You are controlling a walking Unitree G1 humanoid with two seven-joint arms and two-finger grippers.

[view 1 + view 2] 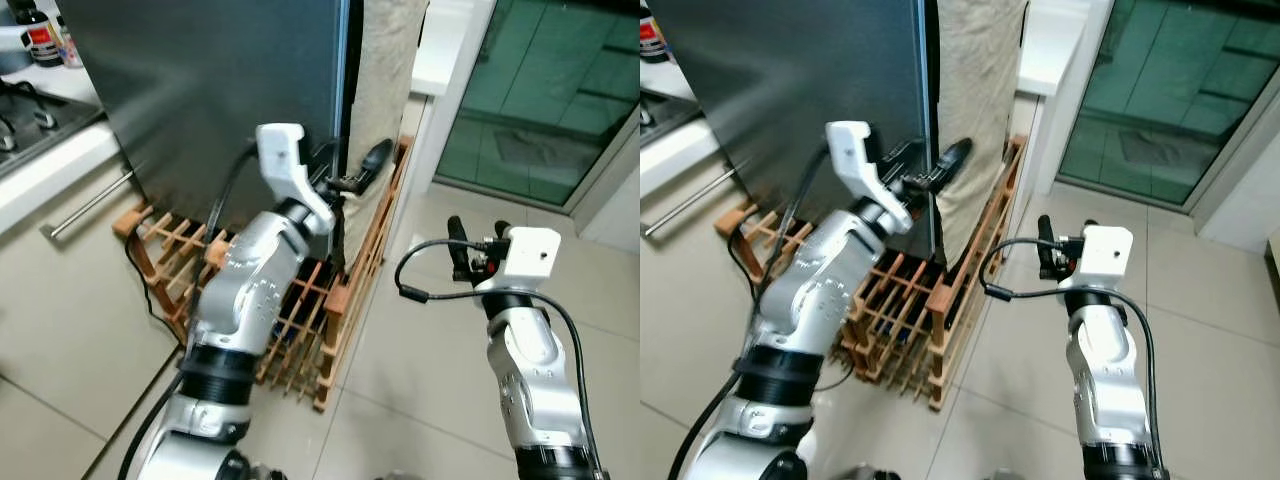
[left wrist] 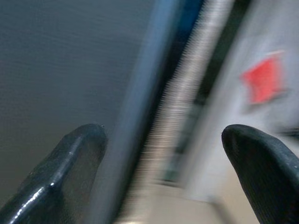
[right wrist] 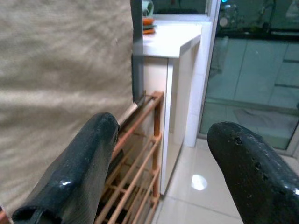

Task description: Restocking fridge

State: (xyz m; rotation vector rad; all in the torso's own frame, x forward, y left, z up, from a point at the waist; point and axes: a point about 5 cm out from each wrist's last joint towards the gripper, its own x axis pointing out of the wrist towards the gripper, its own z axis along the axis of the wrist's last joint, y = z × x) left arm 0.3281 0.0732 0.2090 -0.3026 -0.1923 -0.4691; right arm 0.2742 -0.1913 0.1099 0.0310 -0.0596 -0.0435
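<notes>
**Fridge door: left gripper at the edge, door not yet opened**

The fridge [image 1: 220,90] stands as a tall dark-grey block at the left-centre of the head views, its door apparently shut. To its far left, a counter [image 1: 50,165] carries a stove and bottles. A wooden rack [image 1: 320,330] sits on the floor against the base of the fridge, and a beige cloth [image 1: 385,70] hangs down just beside the door's right edge.

The left gripper [image 1: 352,172] is raised to that door edge. Its fingers are parted, one on each side of the edge in the left wrist view, and they hold nothing.

Further right, the right gripper [image 1: 474,240] hovers high above the tiled floor, well apart from the fridge. Its fingers are spread wide and empty. A glass door [image 1: 540,90] closes the scene at the far right.

Risks from here, as a judgement:
- The blurred left wrist view suggests motion; a fast closure may miss the thin edge and slip off.
- The fingers may pinch the cloth instead of the door.
- The rack may obstruct the door swing or the robot's feet.
</notes>
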